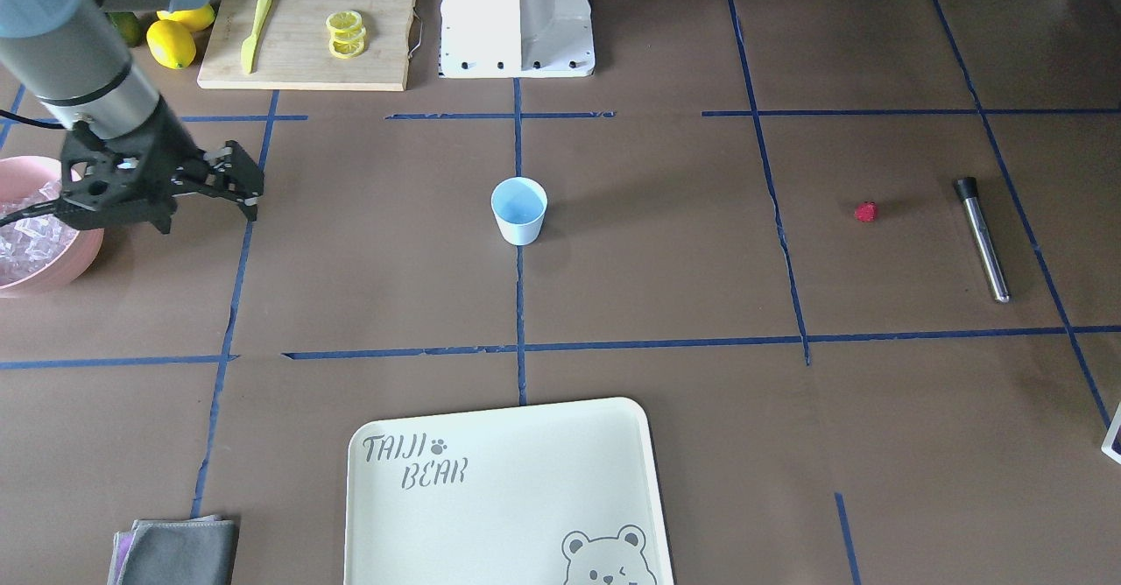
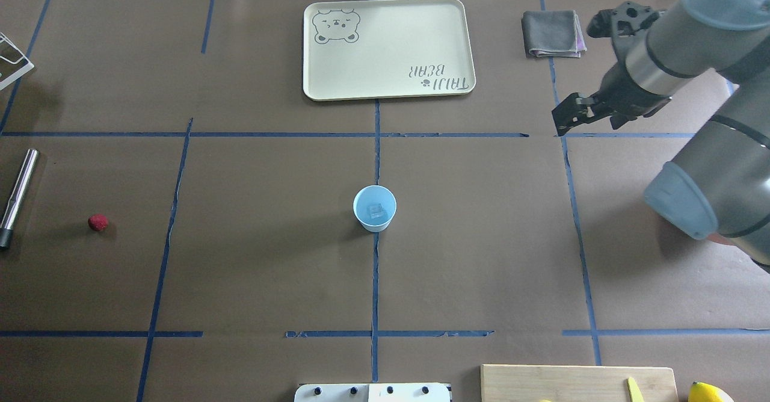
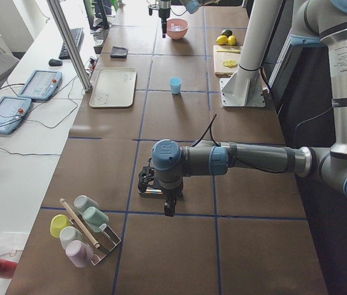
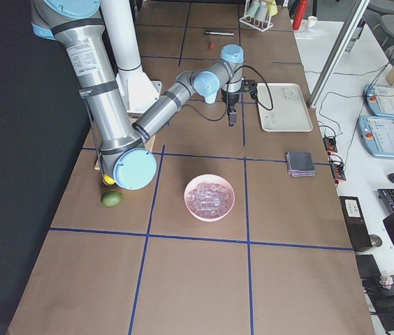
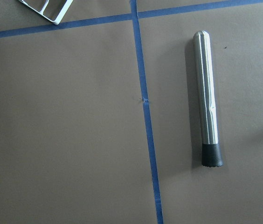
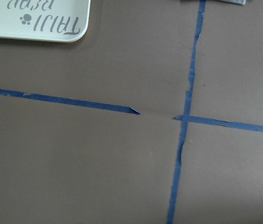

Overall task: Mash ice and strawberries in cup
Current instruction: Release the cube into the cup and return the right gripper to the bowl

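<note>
The light-blue cup [image 2: 374,208] stands at the table's middle with one clear ice cube [image 2: 376,210] in it; it also shows in the front view [image 1: 518,210]. More ice [image 1: 26,239] fills the pink bowl [image 1: 74,261]. The red strawberry [image 2: 98,222] lies on the table beside a steel muddler [image 2: 17,196]. My right gripper [image 1: 252,189] hangs open and empty just beside the bowl, far from the cup; overhead it is at the right [image 2: 562,122]. My left gripper [image 3: 168,206] shows only in the exterior left view, and I cannot tell whether it is open or shut. Its wrist camera looks down on the muddler [image 5: 207,100].
A cream tray [image 2: 388,86] lies at the far side, with a grey cloth [image 2: 550,34] beside it. A cutting board [image 1: 306,73] holds lemon slices [image 1: 346,35] and a yellow knife [image 1: 254,33]. Lemons [image 1: 171,42] lie beside it. The robot base [image 1: 517,16] stands behind the cup. A cup rack [image 3: 84,230] stands at the left end.
</note>
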Robot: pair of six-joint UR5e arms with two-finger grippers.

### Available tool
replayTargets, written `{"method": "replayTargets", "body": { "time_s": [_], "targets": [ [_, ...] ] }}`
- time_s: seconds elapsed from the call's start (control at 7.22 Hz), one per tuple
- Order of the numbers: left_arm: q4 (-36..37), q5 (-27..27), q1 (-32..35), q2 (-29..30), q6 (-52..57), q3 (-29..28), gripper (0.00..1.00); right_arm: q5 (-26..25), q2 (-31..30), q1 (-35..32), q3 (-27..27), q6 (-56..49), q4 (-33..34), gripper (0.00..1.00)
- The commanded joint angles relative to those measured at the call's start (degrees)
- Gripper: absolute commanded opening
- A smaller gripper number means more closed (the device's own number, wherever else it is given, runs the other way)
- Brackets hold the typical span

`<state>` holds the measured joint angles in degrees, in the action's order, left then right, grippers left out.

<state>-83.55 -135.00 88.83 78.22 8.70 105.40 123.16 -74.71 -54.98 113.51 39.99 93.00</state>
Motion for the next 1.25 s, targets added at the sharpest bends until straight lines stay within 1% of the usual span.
{"method": "replayTargets", "body": {
  "time_s": [0.0, 0.14, 0.28, 0.42, 0.55, 0.69, 0.83, 0.97, 1.11],
  "targets": [
    [0.05, 0.00, -0.06, 0.00, 0.00, 0.07, 1.00, 4.71, -13.82, -5.73, 0.31, -3.16, -13.84, 0.99],
    [0.05, 0.00, -0.06, 0.00, 0.00, 0.07, 1.00, 4.72, -18.93, -6.71, 0.05, -3.34, -18.77, 0.99],
    [0.05, 0.00, -0.06, 0.00, 0.00, 0.07, 1.00, 4.63, -22.29, -7.33, -0.65, -3.25, -21.95, 0.98],
    [0.05, 0.00, -0.06, 0.00, 0.00, 0.07, 1.00, 4.55, -25.37, -7.68, -1.09, -2.99, -23.64, 0.94],
    [0.05, 0.00, -0.06, 0.00, 0.00, 0.15, 1.00, 4.55, -26.18, -7.77, -3.18, -2.90, -25.83, 0.90],
    [0.05, 0.00, -0.06, 0.00, 0.00, 0.16, 1.00, 4.55, -26.71, -7.77, -7.21, -2.55, -30.12, 0.85],
    [0.05, 0.00, -0.06, 0.00, 0.00, 0.16, 1.00, 4.46, -26.72, -7.77, -10.64, -2.55, -33.81, 0.81],
    [0.05, 0.00, -0.06, 0.00, 0.00, 0.16, 1.00, 4.28, -26.63, -7.69, -12.76, -2.55, -35.33, 0.80],
    [0.05, 0.00, -0.06, 0.00, 0.00, 0.24, 1.00, 4.19, -26.54, -7.69, -13.04, -2.46, -35.52, 0.78]
  ]
}}
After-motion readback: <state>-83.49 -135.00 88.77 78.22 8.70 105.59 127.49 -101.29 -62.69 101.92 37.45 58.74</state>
